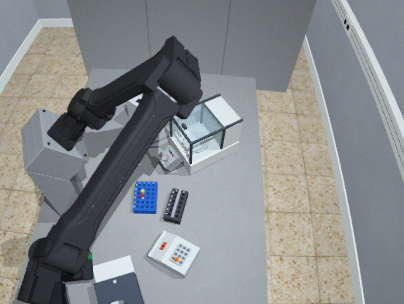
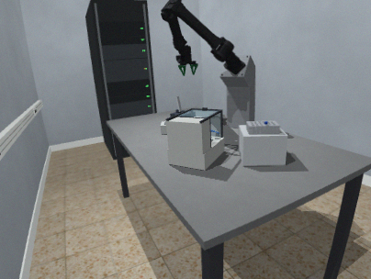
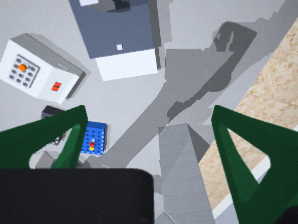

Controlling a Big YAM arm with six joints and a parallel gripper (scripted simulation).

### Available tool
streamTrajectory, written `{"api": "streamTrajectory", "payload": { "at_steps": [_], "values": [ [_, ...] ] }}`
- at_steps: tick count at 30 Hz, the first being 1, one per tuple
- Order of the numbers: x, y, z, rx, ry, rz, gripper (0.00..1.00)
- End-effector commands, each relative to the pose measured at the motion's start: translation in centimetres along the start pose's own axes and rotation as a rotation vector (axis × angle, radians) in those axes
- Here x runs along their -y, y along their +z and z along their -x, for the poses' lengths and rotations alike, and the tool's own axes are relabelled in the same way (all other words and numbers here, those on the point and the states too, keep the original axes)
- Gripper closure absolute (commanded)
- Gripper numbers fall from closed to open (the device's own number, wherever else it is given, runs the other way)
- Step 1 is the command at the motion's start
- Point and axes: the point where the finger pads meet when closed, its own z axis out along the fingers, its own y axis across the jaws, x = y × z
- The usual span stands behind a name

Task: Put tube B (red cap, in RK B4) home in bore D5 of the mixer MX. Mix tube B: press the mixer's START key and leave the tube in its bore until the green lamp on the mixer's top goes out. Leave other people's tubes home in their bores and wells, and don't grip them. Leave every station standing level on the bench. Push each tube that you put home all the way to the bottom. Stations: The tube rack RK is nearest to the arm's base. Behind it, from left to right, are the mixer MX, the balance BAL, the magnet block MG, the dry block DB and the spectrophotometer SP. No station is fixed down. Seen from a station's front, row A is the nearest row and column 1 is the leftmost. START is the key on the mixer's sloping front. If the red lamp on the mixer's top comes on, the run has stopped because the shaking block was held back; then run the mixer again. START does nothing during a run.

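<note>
End effector point(image 2: 187, 69) fully open – gripping nothing, high above the bench point(image 2: 257, 184), blue tube rack point(image 1: 145, 196) – red-capped tube point(image 1: 142, 195) seated

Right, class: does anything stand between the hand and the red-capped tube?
Nothing visible does. The hand hangs open high above the bench, with only air down to the red-capped tube in the blue rack. A yellow-capped tube stands right beside it.

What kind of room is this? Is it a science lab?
Probably yes, a small lab. A grey bench holds a glass-walled balance, a blue tube rack and a mixer, with a black robot arm above it.
</note>
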Motion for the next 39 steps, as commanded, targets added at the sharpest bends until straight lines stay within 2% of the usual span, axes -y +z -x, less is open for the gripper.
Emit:
{"api": "streamTrajectory", "payload": {
  "at_steps": [1, 17, 18, 29, 34, 35, 36, 37, 38, 39],
  "values": [
    [0.0, -0.4, 0.4, 0.011, -0.004, 0.0, 0.0],
    [0.0, -0.4, 0.4, 0.011, -0.004, 0.0, 0.0],
    [0.0, 1.3, 0.0, -0.01, 0.003, 0.002, 0.64],
    [-0.1, 6.8, -0.1, -0.011, 0.003, 0.002, 0.64],
    [-0.2, 6.8, 0.8, 0.0, -0.01, -0.001, 0.64],
    [0.4, 5.0, 1.5, 0.041, 0.004, 0.003, 0.64],
    [0.3, 4.9, 1.7, 0.045, 0.0, 0.002, 0.64],
    [0.2, 4.8, 1.7, 0.041, 0.004, 0.002, 0.64],
    [-0.2, 5.6, 1.0, 0.018, -0.012, 0.0, 0.64],
    [-1.1, 5.9, 0.0, 0.017, -0.039, 0.003, 0.64]
  ]
}}
